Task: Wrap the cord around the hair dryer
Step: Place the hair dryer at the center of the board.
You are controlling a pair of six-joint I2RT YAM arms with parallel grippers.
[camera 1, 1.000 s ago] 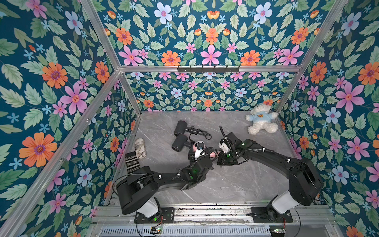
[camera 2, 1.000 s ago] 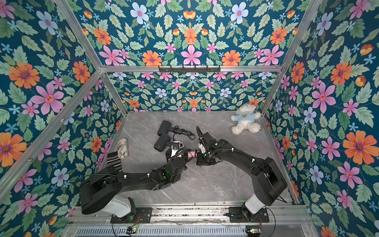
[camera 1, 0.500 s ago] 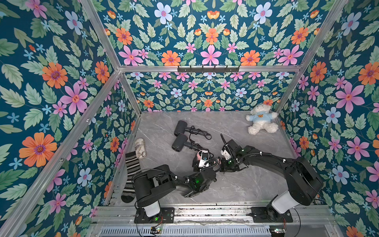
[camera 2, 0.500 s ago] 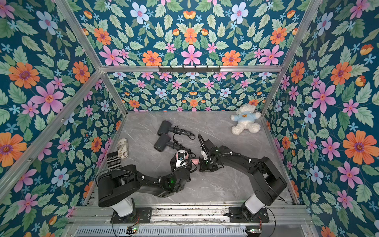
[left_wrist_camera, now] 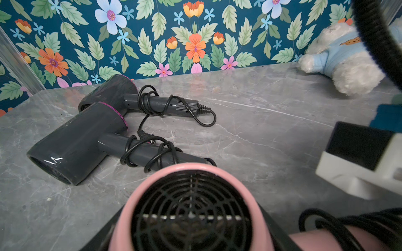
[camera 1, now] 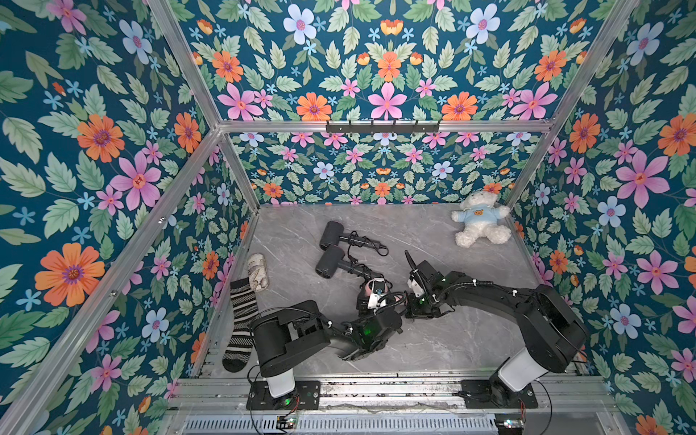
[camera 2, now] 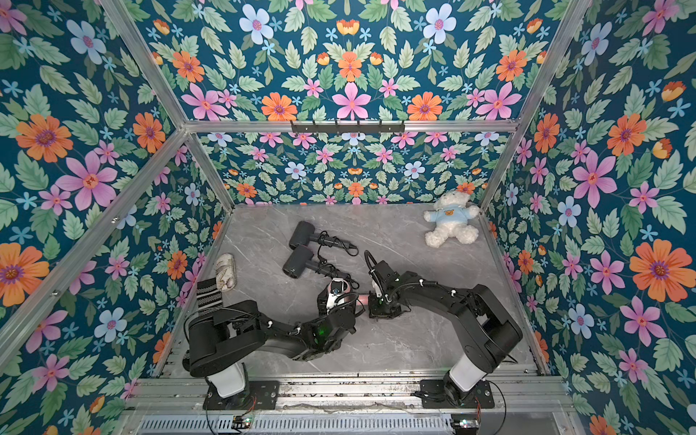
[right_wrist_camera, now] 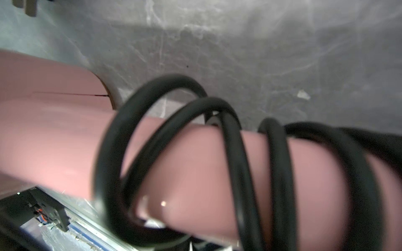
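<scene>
No legible text or labels.

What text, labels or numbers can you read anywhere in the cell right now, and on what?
None readable in any view.
On the teddy bear shirt: small orange bear-face print, no letters.
On the pink hair dryer, nearer grey hair dryer, farther grey hair dryer: no labels showing.
On the pale patterned bundle: markings too small to read.

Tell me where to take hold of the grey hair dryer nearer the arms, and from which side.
Grip the nearer grey hair dryer by its handle, on the bare stretch beside the barrel, coming from above with jaws across it. It lies flat on the table; the barrel looks too wide, and cord loops cover the rest.
</scene>
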